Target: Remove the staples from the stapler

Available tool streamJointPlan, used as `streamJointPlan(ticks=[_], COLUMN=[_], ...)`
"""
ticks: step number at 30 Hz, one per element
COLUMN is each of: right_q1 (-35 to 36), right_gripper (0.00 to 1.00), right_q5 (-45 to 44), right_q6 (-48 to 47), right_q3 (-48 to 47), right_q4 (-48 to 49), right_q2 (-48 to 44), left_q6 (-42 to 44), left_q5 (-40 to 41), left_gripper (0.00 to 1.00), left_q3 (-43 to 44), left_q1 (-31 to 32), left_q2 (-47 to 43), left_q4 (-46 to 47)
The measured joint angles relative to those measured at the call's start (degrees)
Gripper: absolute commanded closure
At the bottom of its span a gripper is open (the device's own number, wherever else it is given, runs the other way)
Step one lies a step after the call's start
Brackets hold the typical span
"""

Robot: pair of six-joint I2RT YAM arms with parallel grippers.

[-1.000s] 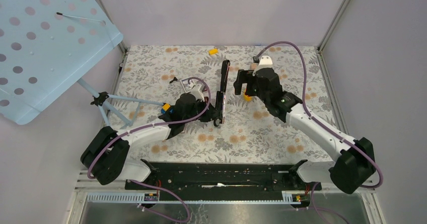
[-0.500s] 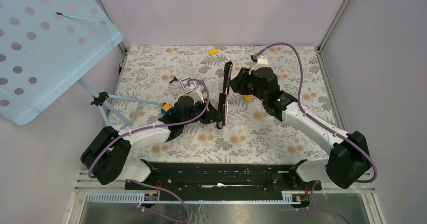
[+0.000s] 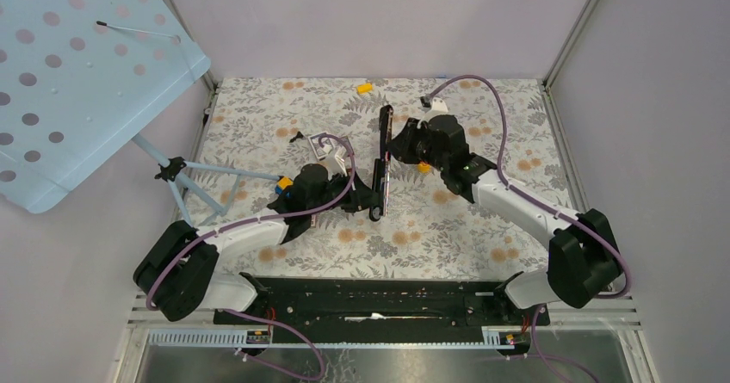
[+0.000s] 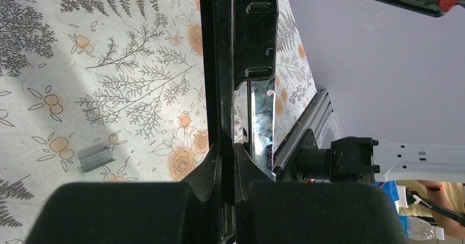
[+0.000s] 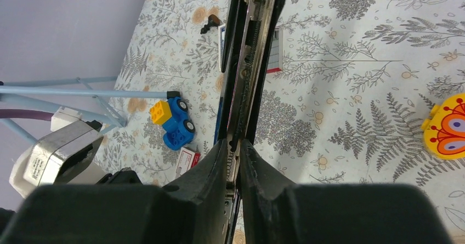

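The long black stapler [image 3: 382,172] is held off the flowered cloth, running from near to far between the arms. My left gripper [image 3: 368,196] is shut on its near end; in the left wrist view the fingers [image 4: 211,170] clamp the thin black arm [image 4: 222,63], and the shiny rail [image 4: 260,112] runs beside it. My right gripper [image 3: 392,145] is slightly open at the far part; in the right wrist view its fingertips are in front of the open rail and spring [image 5: 253,35], with a small gap between them. A short grey strip of staples [image 4: 96,160] lies on the cloth.
A blue toy car [image 5: 174,122] and a small red-white box [image 5: 186,160] lie left of the stapler. A yellow butterfly toy [image 5: 447,126] sits to its right, and a yellow block [image 3: 365,87] lies at the far edge. A dotted light-blue board on a stand [image 3: 77,73] overhangs the left side.
My right gripper moved left to the far part of the stapler and narrowed from wide open to a small gap. The left gripper kept its hold; the stapler shifted slightly.
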State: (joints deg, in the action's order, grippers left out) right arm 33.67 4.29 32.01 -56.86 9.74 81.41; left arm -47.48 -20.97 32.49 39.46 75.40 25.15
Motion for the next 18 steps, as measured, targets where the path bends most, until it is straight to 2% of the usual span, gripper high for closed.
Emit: streamJointPlan(ticks=[5,9,13,15,18], right_q1=[-0.07,-0.09,-0.11,-0.17,-0.20], right_gripper=[0.79,0.73,0.46,0.38,0.33], right_q5=[1.49,1.62,0.79,0.61,1.18], right_q6=[0.17,-0.31,-2.01,-3.21,-4.15], right_q3=[-0.09,-0.11,-0.04,0.02,0.17], right_q4=[0.42,0.02,-1.68,-2.78,-3.74], right_q2=[1.57,1.46,-0.76,-3.32,-6.58], left_q6=[0.02,0.17,0.44,0.46,0.44], left_q5=[-0.90,-0.87,-0.44,0.11,0.76], left_gripper=[1.00,1.00,1.00,1.00,1.00], left_q3=[-0.04,-0.11,-0.13,-0.13,-0.11], left_q1=[-0.04,-0.04,0.02,0.02,0.02], left_q2=[-0.04,-0.31,-0.63,-0.90,-1.05], left_q4=[-0.37,-1.01,-1.25,-1.11,-1.03])
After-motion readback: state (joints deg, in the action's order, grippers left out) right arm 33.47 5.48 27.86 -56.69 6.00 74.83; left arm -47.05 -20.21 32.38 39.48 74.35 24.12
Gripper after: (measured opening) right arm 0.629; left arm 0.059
